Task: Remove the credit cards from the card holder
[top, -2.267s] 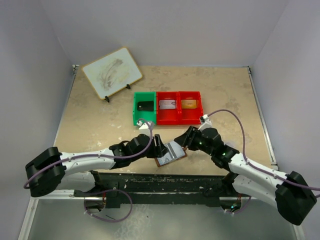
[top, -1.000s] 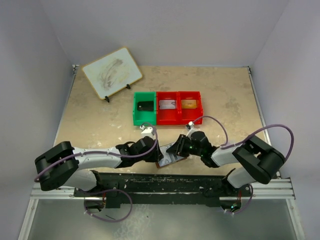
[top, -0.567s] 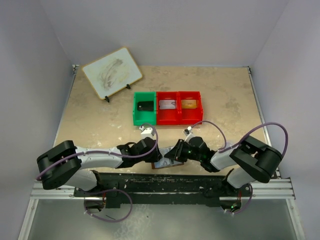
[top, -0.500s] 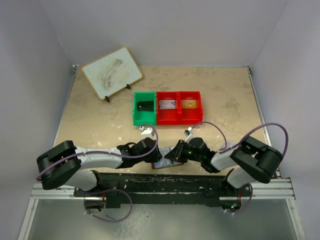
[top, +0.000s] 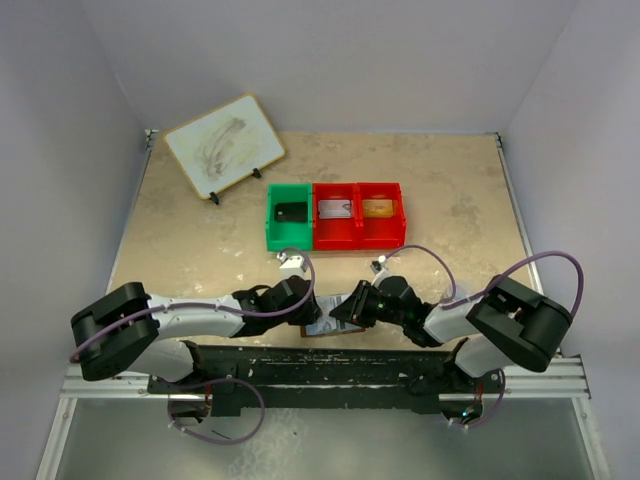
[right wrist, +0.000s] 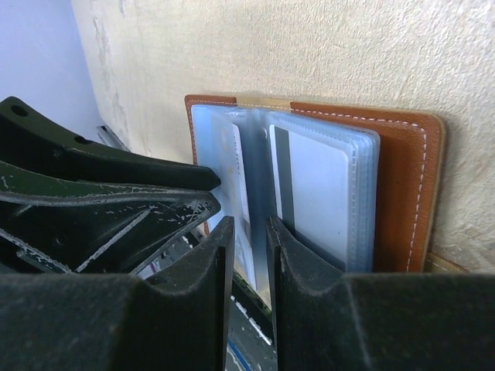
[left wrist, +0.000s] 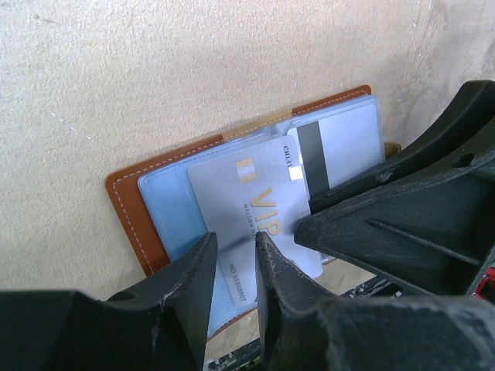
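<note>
- Green bin (top: 272,222): you find it near the middle of the table (top: 180,240), touching the left red bin (top: 336,237). It holds one small, dark, flat item (top: 291,212).
- The left red bin holds a silver-grey card (top: 336,209). The right red bin (top: 383,237), joined beside it, holds an orange-gold card (top: 378,208).
- Card holder (left wrist: 143,209): you see it lying open and flat at the near edge of the table, between the two grippers and well apart from the bins. Its cover is brown leather with pale stitching along the border, and inside are clear, pale blue-grey sleeves.
- Card holder contents: a pale card printed "VIP" (left wrist: 259,205) sits in a sleeve on one side. A second pale card with a black stripe (left wrist: 344,143) sits beside it. The right wrist view shows the sleeves fanned slightly, like pages.
- Left gripper (left wrist: 232,241): your fingers (left wrist: 186,274) stand close together with only a narrow gap. They straddle the near edge of the VIP card and its sleeve. You cannot tell whether they clamp it.
- Right gripper (right wrist: 249,226): the gap is equally narrow, and a clear sleeve leaf stands within it. You cannot tell whether the leaf is pinched.
- The two grippers face each other tip to tip over the open holder.
</note>
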Controlling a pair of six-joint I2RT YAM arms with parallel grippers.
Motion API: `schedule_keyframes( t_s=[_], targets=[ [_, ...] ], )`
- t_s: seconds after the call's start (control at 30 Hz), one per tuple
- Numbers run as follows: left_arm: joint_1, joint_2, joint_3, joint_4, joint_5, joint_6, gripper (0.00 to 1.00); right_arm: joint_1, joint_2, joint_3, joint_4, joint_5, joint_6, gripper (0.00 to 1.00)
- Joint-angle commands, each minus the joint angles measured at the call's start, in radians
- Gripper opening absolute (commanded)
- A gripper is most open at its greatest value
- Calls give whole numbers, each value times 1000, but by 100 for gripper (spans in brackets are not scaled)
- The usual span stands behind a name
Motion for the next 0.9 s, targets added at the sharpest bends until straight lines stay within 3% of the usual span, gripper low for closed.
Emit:
schedule_keyframes(
  t_s=[0.0,0.4,0.67,0.87],
  targets=[
    [-2,-18,-9,-99,-43,16,25,5,12,8,-1,9,-7,25],
    [-3,-28,6,-120,-44,30,24,4,35,18,38,-1,0,23],
    [-2,-48,-5,-116,-51,25,24,4,-9,25,-44,4,-15,23],
    [-3,-47,-2,-122,-50,28,24,4,-32,42,-74,8,-27,15]
  ],
)
